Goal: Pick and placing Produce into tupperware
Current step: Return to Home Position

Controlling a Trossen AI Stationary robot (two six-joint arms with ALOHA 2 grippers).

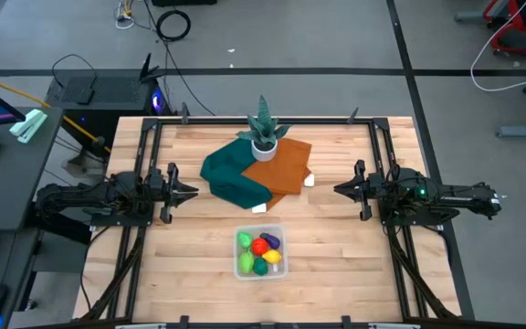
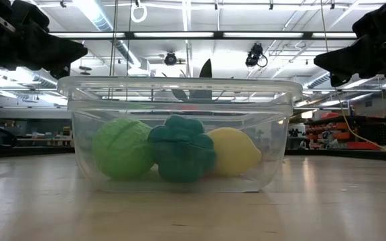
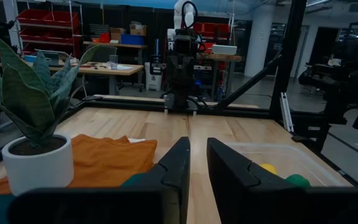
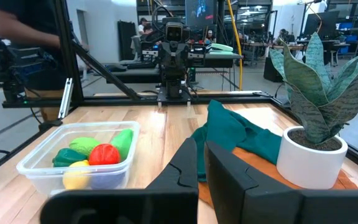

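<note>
Clear tupperware [image 1: 237,252], seemingly all produce [image 1: 261,254] inside.

Spiky plant [image 1: 263,119] in white pot [image 1: 264,143] sat on corner of orange cloth [image 1: 286,169], mid wooden table [image 1: 336,247]. Teal cloth [image 1: 231,178] lay crumpled beside it, overlapping orange one. Person [image 4: 17,25] stood beyond table, only partly in view.

Bright ceiling strip lights [image 2: 267,34], soft shadows, dimmer wrist views
</note>
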